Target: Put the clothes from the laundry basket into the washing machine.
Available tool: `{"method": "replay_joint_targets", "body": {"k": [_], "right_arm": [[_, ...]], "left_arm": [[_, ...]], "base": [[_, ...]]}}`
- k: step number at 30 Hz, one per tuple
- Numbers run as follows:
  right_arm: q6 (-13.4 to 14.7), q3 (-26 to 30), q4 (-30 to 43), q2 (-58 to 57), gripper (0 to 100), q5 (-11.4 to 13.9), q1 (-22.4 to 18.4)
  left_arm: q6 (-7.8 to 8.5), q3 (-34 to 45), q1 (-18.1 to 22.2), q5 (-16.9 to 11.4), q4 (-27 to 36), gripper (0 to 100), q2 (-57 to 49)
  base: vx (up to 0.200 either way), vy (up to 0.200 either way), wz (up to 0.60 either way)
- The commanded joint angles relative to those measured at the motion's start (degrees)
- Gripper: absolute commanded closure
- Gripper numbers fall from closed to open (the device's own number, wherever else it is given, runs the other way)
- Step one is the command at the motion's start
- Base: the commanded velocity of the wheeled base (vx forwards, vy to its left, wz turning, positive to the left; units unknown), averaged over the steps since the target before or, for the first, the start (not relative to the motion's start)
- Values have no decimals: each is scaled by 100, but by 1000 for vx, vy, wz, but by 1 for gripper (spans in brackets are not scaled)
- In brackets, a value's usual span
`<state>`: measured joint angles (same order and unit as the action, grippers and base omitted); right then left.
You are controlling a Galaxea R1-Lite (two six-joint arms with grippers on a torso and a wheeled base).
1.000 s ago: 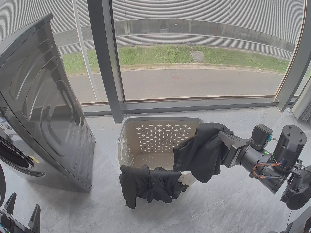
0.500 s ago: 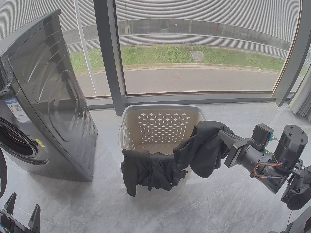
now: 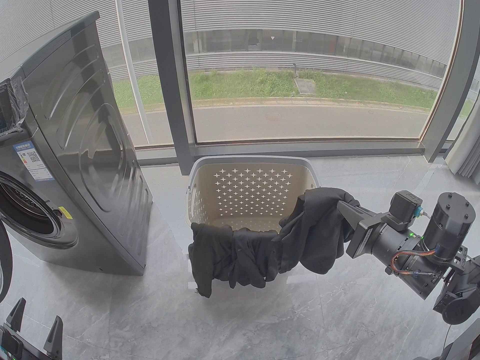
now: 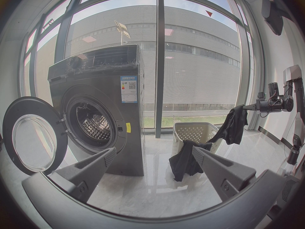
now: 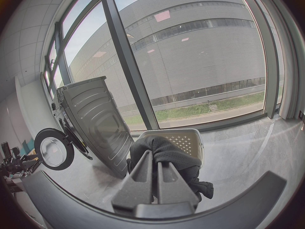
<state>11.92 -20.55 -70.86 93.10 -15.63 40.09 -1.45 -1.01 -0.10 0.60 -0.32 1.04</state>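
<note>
Grey floor tiles (image 3: 310, 321) run up to a tall window (image 3: 310, 76). The right fingers (image 5: 148, 163) are pressed together on a dark garment (image 3: 315, 231). It bunches over their tips and trails down from them across the near rim of the laundry basket (image 3: 250, 162), with its tail hanging outside the wall. That drape suggests the cloth is only partly lifted out and would need raising before it could clear the rim.

The washing machine (image 3: 75, 151) stands well apart from those fingers, beyond the basket. Its round door (image 4: 31, 134) is swung wide, so the drum (image 4: 92, 124) is ready to take a load. The left fingers (image 4: 219, 170) are spread wide with nothing between them and face the gap between the machine and the basket, probably waiting.

There is one basket, one machine and two sets of fingers. There is one dark run of cloth, and I cannot tell whether it is one piece or two.
</note>
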Motion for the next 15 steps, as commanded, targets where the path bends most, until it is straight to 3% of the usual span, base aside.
{"method": "replay_joint_targets", "body": {"k": [1, 15], "right_arm": [[3, -1, -6, 24, 100, -2, 25], [3, 7, -103, 15, 100, 42, 77]], "left_arm": [[-4, 84, 1, 2, -3, 0, -86], [-4, 84, 1, 2, -3, 0, -86]], "base": [[0, 200, 0], [0, 200, 0]]}}
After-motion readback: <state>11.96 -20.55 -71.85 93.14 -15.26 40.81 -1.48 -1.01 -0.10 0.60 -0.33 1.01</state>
